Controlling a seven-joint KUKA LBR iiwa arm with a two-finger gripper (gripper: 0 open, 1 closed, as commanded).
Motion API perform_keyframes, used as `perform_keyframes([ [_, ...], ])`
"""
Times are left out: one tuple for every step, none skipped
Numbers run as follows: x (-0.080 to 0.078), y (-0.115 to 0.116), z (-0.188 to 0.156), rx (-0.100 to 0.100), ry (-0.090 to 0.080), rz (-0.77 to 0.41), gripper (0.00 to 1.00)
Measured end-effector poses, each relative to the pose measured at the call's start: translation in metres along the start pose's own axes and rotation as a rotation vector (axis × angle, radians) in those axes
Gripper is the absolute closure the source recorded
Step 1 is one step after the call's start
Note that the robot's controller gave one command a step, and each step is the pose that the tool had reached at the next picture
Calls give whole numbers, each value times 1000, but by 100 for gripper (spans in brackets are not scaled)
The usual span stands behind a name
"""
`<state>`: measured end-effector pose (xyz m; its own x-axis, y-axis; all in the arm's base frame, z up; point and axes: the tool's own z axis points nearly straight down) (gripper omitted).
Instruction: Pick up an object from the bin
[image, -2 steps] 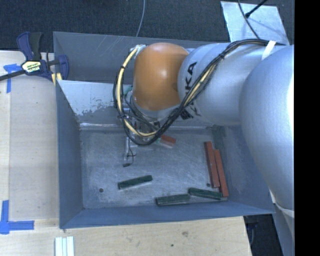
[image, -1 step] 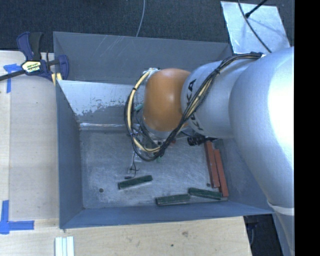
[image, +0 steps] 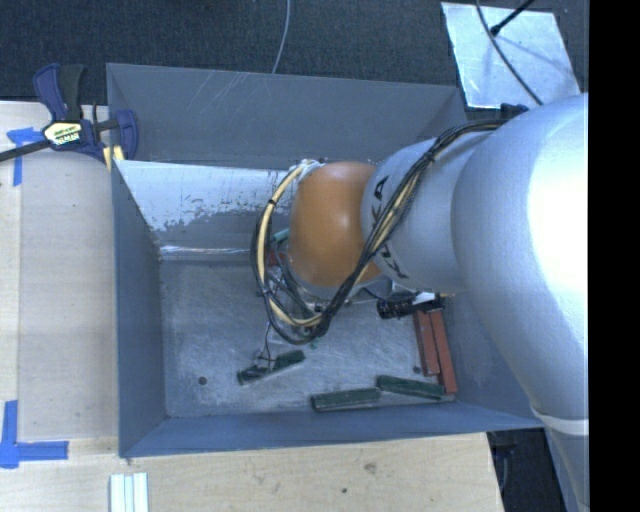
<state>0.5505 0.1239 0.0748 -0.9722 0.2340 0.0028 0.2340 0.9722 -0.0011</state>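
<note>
A grey metal bin (image: 140, 300) is seen from above, entered from the right by a silver robot arm (image: 470, 220). The gripper (image: 290, 315) is hidden under an orange domed wrist cover (image: 325, 225) and looped cables, so whether it is spread or closed cannot be told. Just below it a small dark green flat strip (image: 272, 367) is laid in the open, judged the easiest pick. Lower right of it, a long dark green bar (image: 345, 400) and a reddish-brown rectangular block (image: 437, 350) are lodged against the walls.
</note>
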Motion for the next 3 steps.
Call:
perform_keyframes([
  [6, -11, -5, -2, -4, -132, 0],
  [22, -32, -2, -1, -6, -264, 0],
  [41, -34, -6, 3, -3, -207, 0],
])
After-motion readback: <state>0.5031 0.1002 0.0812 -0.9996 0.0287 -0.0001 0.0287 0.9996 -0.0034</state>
